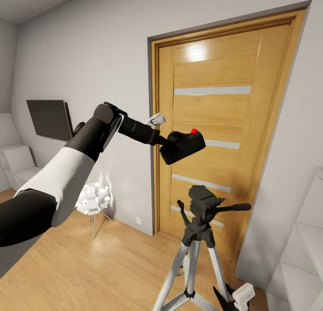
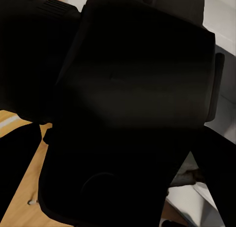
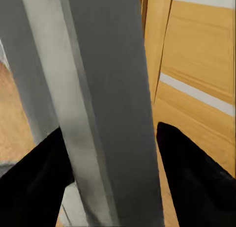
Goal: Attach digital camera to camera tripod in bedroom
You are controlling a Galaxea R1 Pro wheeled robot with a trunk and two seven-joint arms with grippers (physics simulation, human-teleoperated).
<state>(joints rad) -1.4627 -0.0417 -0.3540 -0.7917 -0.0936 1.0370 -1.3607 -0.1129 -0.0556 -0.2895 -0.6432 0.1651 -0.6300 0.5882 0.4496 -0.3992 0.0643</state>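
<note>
From the head view, the left gripper [image 1: 167,146] holds the digital camera [image 1: 183,146] out in front of the oak door [image 1: 224,122], jaws clamped on its near end, the red button facing up. The camera tripod [image 1: 199,239] stands on the wood floor [image 1: 89,270] below and a little beyond the jaws, its black head well apart from the camera's underside, handle pointing away to the side. A white flower-shaped lamp [image 1: 93,199] sits under the left arm, and a white gripper part [image 1: 243,296] shows low beside a tripod leg.

In the left wrist view the digital camera [image 2: 137,89] sits between the dark fingers [image 2: 14,173], hard up against the lens, so the tripod head is hidden from this arm.

In the right wrist view the right gripper [image 3: 115,183] has its jaws apart on either side of a silver tripod leg [image 3: 108,104]; I cannot tell whether they touch it.

The risk, as I judge it: the descent is nearly blind, so the camera could land off the plate or knock the head, and a nudge from the right arm could tip the tripod.
</note>
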